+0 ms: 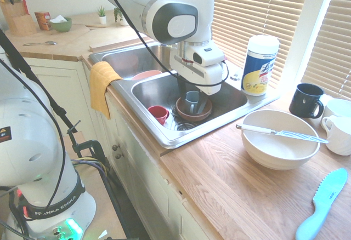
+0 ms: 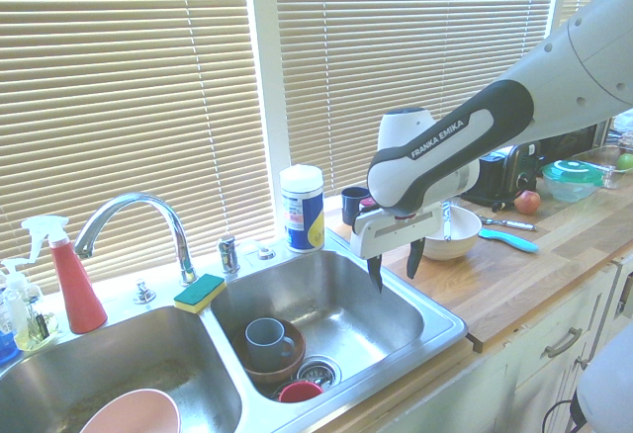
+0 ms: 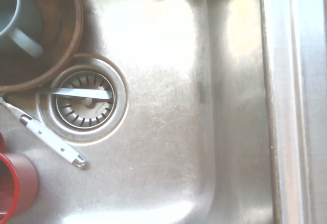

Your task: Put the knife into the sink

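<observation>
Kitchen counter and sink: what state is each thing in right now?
knife: lying across the white bowl, outside the sink
gripper: open, empty, above the sink
grey-blue mug: upright inside the brown bowl
faucet: no water running
wipes canister: upright, lid closed

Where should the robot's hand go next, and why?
Probably over to the white bowl on the counter, because the knife lies across the bowl's rim, untouched, while the open, empty hand hangs above the sink, away from it. It likely has to travel sideways along the counter before reaching down to grasp.
</observation>
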`<state>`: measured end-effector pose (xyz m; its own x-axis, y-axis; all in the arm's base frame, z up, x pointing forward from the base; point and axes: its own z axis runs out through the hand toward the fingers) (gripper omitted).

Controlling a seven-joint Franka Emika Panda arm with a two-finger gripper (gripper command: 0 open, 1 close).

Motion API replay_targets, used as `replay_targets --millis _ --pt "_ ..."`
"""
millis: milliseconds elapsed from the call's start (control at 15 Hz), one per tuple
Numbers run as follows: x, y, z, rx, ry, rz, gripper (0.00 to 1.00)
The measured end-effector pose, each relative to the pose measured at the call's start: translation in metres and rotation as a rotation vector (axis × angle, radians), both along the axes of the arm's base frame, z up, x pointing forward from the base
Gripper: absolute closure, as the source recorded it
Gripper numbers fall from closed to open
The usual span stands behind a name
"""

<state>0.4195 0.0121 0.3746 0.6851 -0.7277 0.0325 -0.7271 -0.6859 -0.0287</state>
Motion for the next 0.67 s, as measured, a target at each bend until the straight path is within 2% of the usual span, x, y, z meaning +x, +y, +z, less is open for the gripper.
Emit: replay_targets --millis 200,333,467,667 --pt "0.001 0.000 0.002 0.000 -0.005 -0.003 0.00" --pt "0.008 -0.003 0.018 -0.014 -0.045 -0.049 0.00" --pt "0.014 -0.025 0.043 -0.045 -0.095 -0.151 0.00" --pt "0.016 -0.080 0.071 -0.104 -0.124 -0.329 0.00"
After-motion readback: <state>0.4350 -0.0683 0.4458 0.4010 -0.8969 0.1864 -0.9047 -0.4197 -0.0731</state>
